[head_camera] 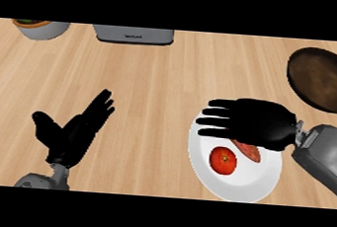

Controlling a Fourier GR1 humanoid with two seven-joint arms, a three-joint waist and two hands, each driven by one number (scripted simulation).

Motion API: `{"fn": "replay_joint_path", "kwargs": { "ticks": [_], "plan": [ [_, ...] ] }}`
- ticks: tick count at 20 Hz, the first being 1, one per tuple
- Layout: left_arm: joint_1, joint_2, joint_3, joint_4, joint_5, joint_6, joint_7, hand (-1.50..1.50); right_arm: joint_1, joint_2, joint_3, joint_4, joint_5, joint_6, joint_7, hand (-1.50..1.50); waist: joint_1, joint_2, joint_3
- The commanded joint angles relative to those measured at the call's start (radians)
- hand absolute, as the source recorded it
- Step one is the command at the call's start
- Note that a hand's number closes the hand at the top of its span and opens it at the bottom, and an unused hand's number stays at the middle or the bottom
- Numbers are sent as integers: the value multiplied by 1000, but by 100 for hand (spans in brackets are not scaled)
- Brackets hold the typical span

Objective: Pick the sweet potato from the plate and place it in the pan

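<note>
Wooden counter (166,76) all round, pretty roomy. Sweet potato (248,150) is lying on the white plate (204,172), half tucked under the right hand (255,122), just beneath its palm. That hand hovers flat over the plate's upper part, fingers stretched out and gripping nothing, so I'd guess it's lined up to close down on it. A tomato (223,160) sits just below the hand, close beside the potato, so easy to nudge. Dark pan (324,79) is up past the hand's wrist side, by the counter's right edge, with bare wood between. Left hand (71,131) rests open well off to the side.
</note>
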Motion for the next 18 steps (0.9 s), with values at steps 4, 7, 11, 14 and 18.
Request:
{"fn": "replay_joint_path", "kwargs": {
  "ticks": [4, 7, 11, 14, 18],
  "plan": [
    [19, 12, 16, 5, 12, -33, -19, 0, 10, -61, 187, -197, 301, 217, 287, -150, -11, 2, 0],
    [8, 23, 38, -6, 14, -20, 6, 0, 80, -40, 260, -301, 403, 301, 423, -150, -9, 5, 1],
    [-25, -27, 10, 16, -18, -3, 6, 0, 184, 8, 275, -366, 481, 405, 555, -150, 2, 14, 3],
    [41, -11, 2, -39, -36, -28, -22, 0, 253, 86, 270, -353, 515, 459, 603, -150, 15, 15, 3],
    [-44, -39, 34, -24, -19, -27, 41, 0, 346, -19, 239, -337, 612, 270, 557, -150, 14, 17, 4]
  ]
}}
